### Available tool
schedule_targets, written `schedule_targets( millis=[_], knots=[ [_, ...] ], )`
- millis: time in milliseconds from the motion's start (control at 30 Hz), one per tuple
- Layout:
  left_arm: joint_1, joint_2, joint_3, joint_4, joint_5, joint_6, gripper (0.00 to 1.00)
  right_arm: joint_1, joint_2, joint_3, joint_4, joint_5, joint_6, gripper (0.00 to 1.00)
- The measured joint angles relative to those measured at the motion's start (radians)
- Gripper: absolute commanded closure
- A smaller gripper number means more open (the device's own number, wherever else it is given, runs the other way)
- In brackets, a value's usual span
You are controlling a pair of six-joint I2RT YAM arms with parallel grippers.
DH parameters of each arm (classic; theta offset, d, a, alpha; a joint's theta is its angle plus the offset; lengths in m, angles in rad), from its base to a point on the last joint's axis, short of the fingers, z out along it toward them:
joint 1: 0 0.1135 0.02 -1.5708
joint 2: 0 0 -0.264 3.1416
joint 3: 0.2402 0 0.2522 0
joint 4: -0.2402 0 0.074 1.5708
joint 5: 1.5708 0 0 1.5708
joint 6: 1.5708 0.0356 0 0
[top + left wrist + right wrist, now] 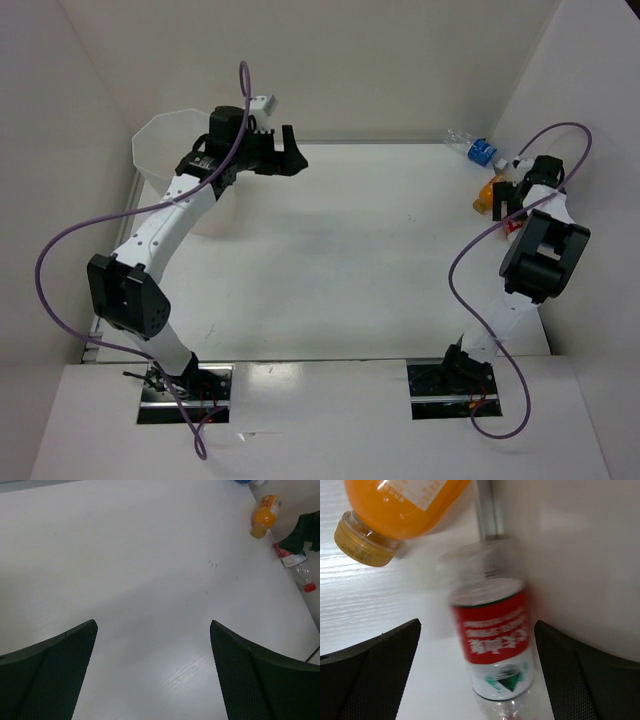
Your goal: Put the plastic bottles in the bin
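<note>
Bottles (pixel 487 193) all lie at the far right of the table (pixel 350 260), well apart from the bin (pixel 150 135) in the far left corner, and you can see none inside it yet. The red-label bottle (pixel 495 635) is the one being reached for. It lies on its side, tight beside the right wall (pixel 580 555), and it looks blurred in the wrist view. The right gripper (pixel 476 630) hangs over it with jaws wide apart, one finger on each side and nothing held.

The orange bottle (pixel 266 516) lies just beside it, nearer the middle of the table. The blue-label bottle (pixel 478 150) lies further back, in the corner.

You seem to be at the reach for the first pick. The next move probably calls for lowering squarely over the label and closing on the body. Mind the wall-side finger, which looks short of room, and you may nudge the orange bottle.

The left gripper (pixel 152 625) is also spread open and empty, over bare table just beside the bin. It may suit a hand-over, since the carry across is long.

The table is white and faintly grained. Plain pale walls close it in at the back and both sides.
</note>
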Motion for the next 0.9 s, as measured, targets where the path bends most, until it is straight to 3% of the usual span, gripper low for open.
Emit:
schedule_targets(
  millis=[200, 267, 300, 433, 767, 900],
  knots=[
    [-0.026, 0.004, -0.007, -0.007, -0.026, 0.001, 0.00, -0.002, 0.051, 0.000, -0.021, -0.080, -0.010, 0.04],
    [-0.024, 0.004, -0.013, -0.007, -0.035, 0.000, 0.00, -0.002, 0.069, 0.003, -0.036, -0.095, -0.011, 0.15],
    [-0.023, 0.003, -0.016, -0.006, -0.038, -0.001, 0.00, -0.002, 0.082, 0.006, -0.048, -0.101, -0.014, 0.25],
    [-0.022, 0.003, -0.022, -0.007, -0.054, -0.002, 0.00, 0.008, 0.097, 0.007, -0.058, -0.105, -0.013, 0.45],
    [-0.022, 0.003, -0.022, -0.006, -0.062, -0.006, 0.00, 0.141, 0.067, -0.003, -0.061, -0.071, 0.004, 0.48],
    [-0.021, 0.001, -0.046, 0.014, -0.021, -0.005, 0.00, 0.192, -0.015, -0.002, -0.074, -0.147, 0.051, 0.50]
  ],
)
